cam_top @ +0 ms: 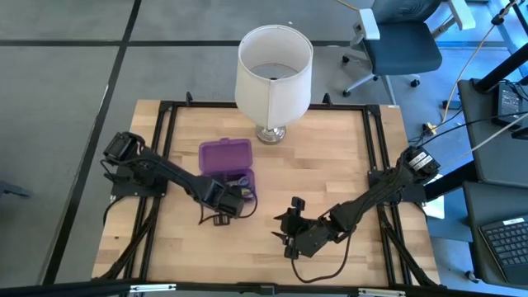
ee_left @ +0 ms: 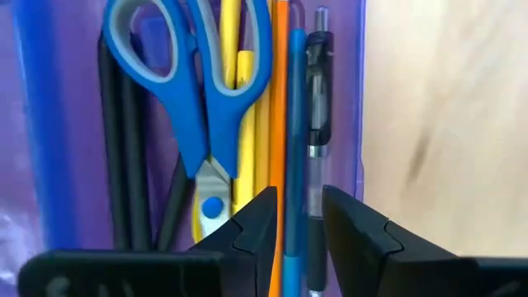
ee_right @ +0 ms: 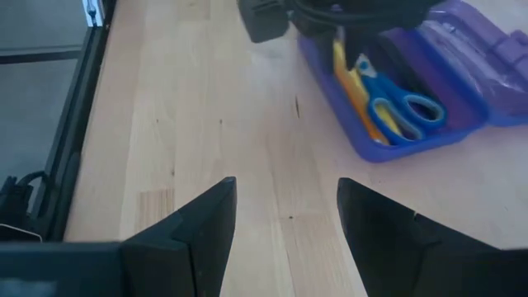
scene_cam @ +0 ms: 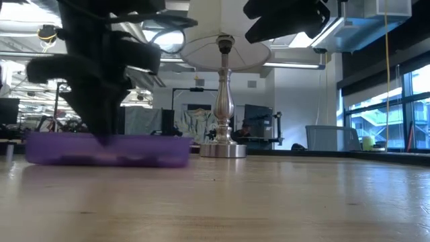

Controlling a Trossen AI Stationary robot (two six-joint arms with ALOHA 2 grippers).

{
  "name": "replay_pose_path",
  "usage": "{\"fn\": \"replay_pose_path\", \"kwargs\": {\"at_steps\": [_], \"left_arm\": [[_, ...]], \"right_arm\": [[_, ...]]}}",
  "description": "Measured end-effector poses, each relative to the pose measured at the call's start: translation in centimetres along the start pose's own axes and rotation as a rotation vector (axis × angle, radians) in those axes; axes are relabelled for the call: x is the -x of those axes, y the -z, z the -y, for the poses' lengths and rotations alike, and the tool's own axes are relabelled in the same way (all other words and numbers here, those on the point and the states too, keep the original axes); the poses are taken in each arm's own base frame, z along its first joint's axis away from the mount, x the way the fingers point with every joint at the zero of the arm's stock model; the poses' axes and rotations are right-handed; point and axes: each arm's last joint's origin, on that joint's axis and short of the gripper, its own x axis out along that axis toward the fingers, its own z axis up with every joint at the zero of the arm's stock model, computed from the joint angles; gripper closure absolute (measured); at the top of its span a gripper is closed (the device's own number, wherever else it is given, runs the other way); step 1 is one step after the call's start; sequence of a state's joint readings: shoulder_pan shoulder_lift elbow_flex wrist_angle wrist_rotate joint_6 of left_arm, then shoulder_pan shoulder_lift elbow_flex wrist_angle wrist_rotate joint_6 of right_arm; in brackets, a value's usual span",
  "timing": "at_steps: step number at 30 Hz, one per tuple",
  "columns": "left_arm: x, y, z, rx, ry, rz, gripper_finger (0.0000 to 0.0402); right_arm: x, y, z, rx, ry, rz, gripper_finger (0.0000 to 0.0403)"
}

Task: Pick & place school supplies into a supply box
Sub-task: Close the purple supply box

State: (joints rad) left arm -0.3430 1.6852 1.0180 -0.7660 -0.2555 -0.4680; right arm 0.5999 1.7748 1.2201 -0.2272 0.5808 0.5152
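Note:
The open purple supply box [cam_top: 225,155] lies near the table's middle, left of centre, with its tray toward the near edge. In the left wrist view its tray [ee_left: 359,99] holds blue-handled scissors [ee_left: 198,91], black, yellow and orange pencils, a clear pen and a blue pen [ee_left: 295,124]. My left gripper [ee_left: 299,223] hangs over the tray's near end [cam_top: 227,198], pointing down. It is narrowly open, with a finger on either side of the blue pen and a gap wider than the pen. My right gripper [ee_right: 287,214] is open and empty, raised over the bare wood [cam_top: 289,227] right of the box [ee_right: 429,99].
A lamp with a white shade [cam_top: 274,70] stands at the far middle of the table, just behind the box. Black frame rails run along the table's left and right sides. Bare wood lies between the box and the right rail. An office chair stands beyond the far edge.

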Motion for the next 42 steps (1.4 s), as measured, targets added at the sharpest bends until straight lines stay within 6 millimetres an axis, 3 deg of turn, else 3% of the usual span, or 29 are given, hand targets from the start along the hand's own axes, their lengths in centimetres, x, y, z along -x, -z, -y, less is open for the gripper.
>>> {"fn": "replay_pose_path", "kwargs": {"at_steps": [8,19,23,29,34,42], "left_arm": [[0.8,1.3,2.7,-0.011,0.129,-0.027,0.0317],[3.2,3.8,8.9,-0.125,0.337,0.091,0.0328],[6.1,5.0,9.1,-0.042,0.277,0.128,0.0337],[8.9,8.5,7.9,0.161,0.073,0.177,0.0354],[9.8,10.2,7.7,0.204,0.021,0.211,0.0361],[9.4,10.5,8.3,0.231,0.044,0.202,0.0366]], "right_arm": [[0.0,0.0,0.0,-0.004,-0.001,-0.001,0.0188],[-0.4,-0.8,0.4,-0.05,-0.006,0.043,0.0188],[-0.7,-1.1,0.8,-0.064,0.002,0.054,0.0188],[-0.9,-1.3,1.1,-0.071,0.005,0.05,0.0188],[-0.9,-1.3,1.1,-0.064,0.006,0.049,0.0188],[-0.9,-1.3,1.1,-0.06,0.007,0.048,0.0188]]}}
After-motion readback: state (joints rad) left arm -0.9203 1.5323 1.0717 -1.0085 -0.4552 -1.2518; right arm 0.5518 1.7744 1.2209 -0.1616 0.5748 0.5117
